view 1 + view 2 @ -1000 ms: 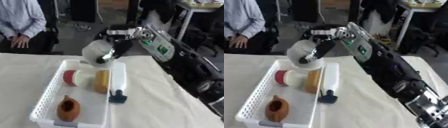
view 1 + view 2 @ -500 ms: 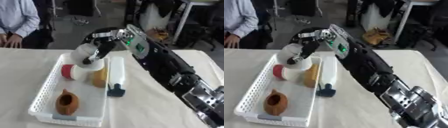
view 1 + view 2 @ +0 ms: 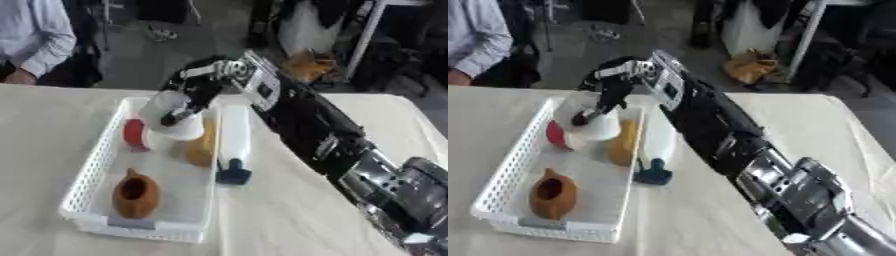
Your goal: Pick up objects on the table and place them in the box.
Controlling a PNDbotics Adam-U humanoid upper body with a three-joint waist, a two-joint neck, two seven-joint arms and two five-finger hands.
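Your bench (image 3: 52, 130) wears a soft, matt, cream cloth. The white box (image 3: 92, 172) looks like plastic with little holes in its walls. The brown pot (image 3: 134, 194) looks dull, like clay. The white cup (image 3: 171, 116) looks smooth. Your black arm (image 3: 306, 125) shines a bit.

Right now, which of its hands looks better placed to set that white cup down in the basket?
The right hand. Its fingers are already curled around the white cup, holding it over the far end of the basket. The left hand shows in neither view.
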